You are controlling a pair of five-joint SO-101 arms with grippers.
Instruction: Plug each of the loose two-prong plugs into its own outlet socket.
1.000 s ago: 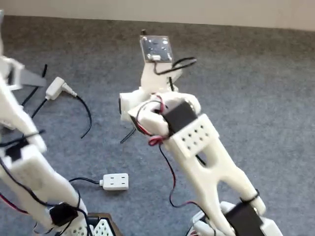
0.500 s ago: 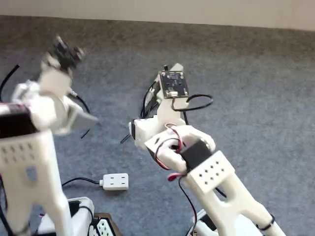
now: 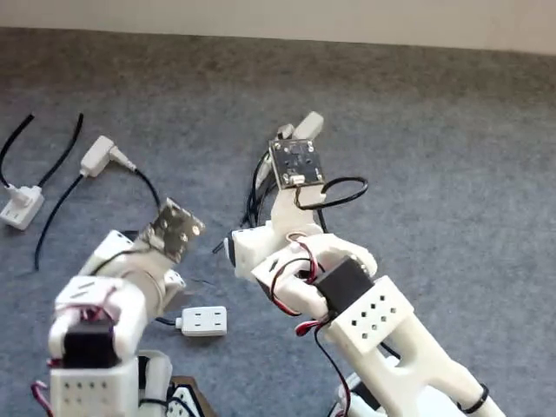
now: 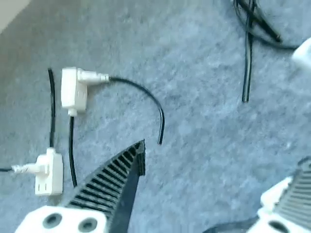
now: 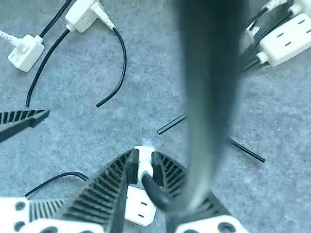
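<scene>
My right gripper [image 5: 144, 167] is shut on a small white two-prong plug [image 5: 144, 156], whose black cable [image 5: 209, 97] runs up close past the camera. Just under the plug lies a white outlet socket [image 5: 138, 208], also in the high view [image 3: 201, 321] near the front. A white angled plug [image 3: 97, 155] and a second white plug [image 3: 19, 207] lie at the far left. My left gripper [image 4: 221, 158] hangs open over bare carpet, with the angled plug [image 4: 73, 90] and the second plug [image 4: 48, 172] beyond its black ridged finger [image 4: 121, 179].
Another white outlet block [image 5: 286, 41] lies near the right arm's camera board [image 3: 295, 163], with black cables [image 4: 249, 53] bundled beside it. Loose cable ends [image 5: 109, 94] trail over the grey carpet. The right half of the carpet [image 3: 469, 174] is open.
The left arm swung from the left edge, rose, then came down low at the front left. The right arm drew back toward the front with the plug.
</scene>
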